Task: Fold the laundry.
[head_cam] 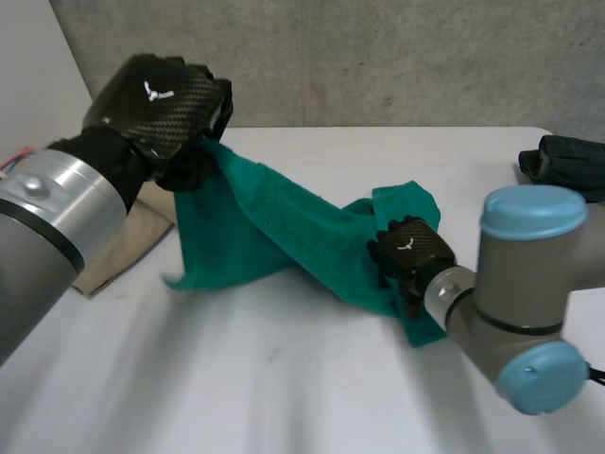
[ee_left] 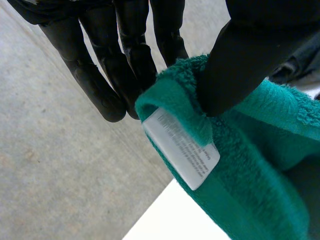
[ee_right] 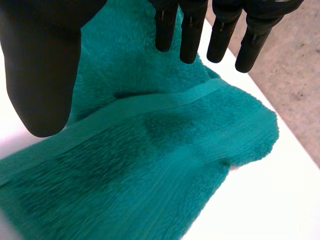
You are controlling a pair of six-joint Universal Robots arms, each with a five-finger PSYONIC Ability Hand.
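Head view: on a white table [head_cam: 284, 378] before a grey concrete wall [head_cam: 378, 57], the left hand [head_cam: 161, 104] holds one corner of a green towel [head_cam: 255, 227] raised. The towel's other end lies on the table under the right hand [head_cam: 408, 255]. A beige cloth [head_cam: 123, 236] and a dark cloth [head_cam: 567, 165] lie at opposite sides.

Left wrist view: thumb and fingers pinch the corner bearing a white label [ee_left: 182, 155], before the grey wall [ee_left: 60, 165].

Right wrist view: straight, relaxed fingers over the towel.

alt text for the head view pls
The robot's left hand holds one end of a green towel raised above the white table, while its right hand rests on the towel's other end, down on the table. A tan cloth lies beside the left arm; a dark bundle sits at the table's far right.
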